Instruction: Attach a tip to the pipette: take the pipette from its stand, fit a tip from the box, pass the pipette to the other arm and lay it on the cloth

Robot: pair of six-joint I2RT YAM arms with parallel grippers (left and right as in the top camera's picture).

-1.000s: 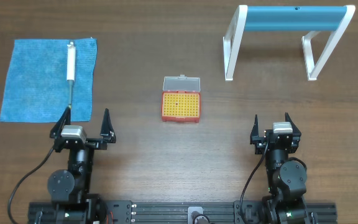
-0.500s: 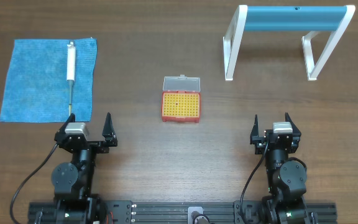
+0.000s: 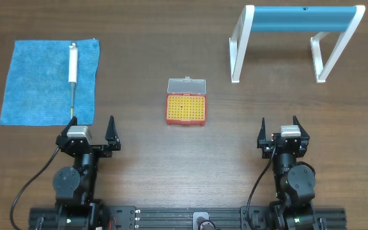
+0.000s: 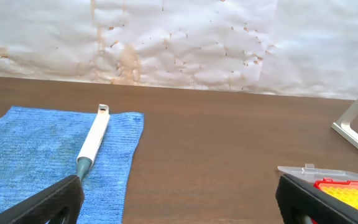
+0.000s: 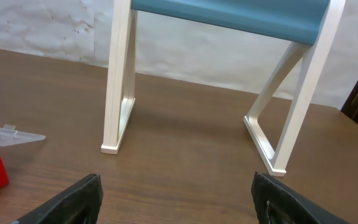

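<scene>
Across the bench (image 3: 171,172), my left hand (image 3: 87,131), fingers apart like the right hand (image 3: 280,131), has drawn back from the cloth (image 3: 30,83) at the far-left corner, leaving the pipette (image 3: 73,70) lying on it, so I judge the job done.

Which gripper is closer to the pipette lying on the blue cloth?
Left. The left gripper is just off the near edge of the cloth, by the thin end of the pipette; the right gripper is across the table, beyond the tip box.
</scene>
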